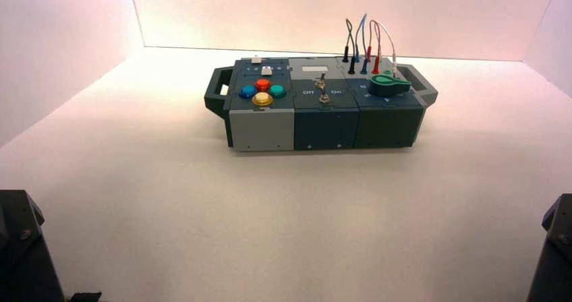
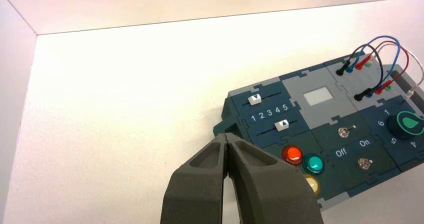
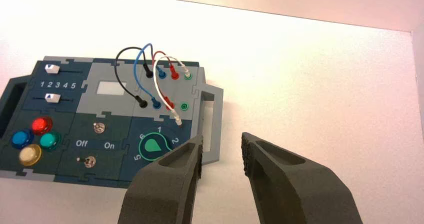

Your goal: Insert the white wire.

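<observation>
The white wire (image 3: 159,79) arches over the box's (image 1: 324,123) wire panel at its right rear. One end sits in the far green socket (image 3: 187,75). Its white plug (image 3: 177,117) lies loose on the panel, beside the empty green-ringed socket (image 3: 184,106) and near the green knob (image 3: 151,146). The same wire (image 1: 387,34) shows in the high view and at the edge of the left wrist view (image 2: 418,66). My right gripper (image 3: 222,146) hangs open and empty, short of the box's right handle (image 3: 212,121). The left gripper (image 2: 227,140) is shut on nothing, back from the box's left end.
Black (image 3: 122,59), blue (image 3: 137,64) and red (image 3: 161,54) wires stand plugged in at both ends beside the white one. Two toggle switches (image 3: 99,128) marked Off/On sit mid-box, four coloured buttons (image 3: 41,125) and two sliders at its left. White walls enclose the table.
</observation>
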Controlling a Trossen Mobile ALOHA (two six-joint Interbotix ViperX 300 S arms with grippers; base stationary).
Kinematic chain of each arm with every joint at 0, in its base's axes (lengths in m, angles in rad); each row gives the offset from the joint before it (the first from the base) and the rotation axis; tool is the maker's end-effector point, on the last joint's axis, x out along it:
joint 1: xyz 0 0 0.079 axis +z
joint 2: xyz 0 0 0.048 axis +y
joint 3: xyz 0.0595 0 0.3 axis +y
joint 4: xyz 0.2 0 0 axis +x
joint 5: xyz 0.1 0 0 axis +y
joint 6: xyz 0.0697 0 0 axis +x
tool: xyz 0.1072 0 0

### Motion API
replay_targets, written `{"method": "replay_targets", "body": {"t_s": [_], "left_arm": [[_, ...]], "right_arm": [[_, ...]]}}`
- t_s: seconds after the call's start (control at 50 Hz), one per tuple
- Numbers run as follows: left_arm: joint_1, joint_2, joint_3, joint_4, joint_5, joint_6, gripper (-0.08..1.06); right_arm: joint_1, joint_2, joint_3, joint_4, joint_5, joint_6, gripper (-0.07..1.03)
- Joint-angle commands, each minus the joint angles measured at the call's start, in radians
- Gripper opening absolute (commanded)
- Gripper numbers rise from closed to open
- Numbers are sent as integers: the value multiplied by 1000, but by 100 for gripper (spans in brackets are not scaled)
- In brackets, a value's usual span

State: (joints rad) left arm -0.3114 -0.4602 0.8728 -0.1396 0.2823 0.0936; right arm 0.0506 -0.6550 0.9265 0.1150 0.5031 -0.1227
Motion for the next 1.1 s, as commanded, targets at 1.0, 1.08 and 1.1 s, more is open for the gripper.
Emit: {"method": "replay_targets", "body": {"t_s": [1.0, 1.08, 1.1], "left_arm": [[-38, 58, -184, -3, 202, 23, -3], [-63, 57, -202, -5, 225, 32, -3], [-63, 57, -202, -5, 225, 32, -3]], "right_arm": [[3, 44, -141, 17, 189, -23, 44], [6, 60, -163, 17, 213, -38, 44], [6, 63, -166, 17, 216, -40, 44]]}}
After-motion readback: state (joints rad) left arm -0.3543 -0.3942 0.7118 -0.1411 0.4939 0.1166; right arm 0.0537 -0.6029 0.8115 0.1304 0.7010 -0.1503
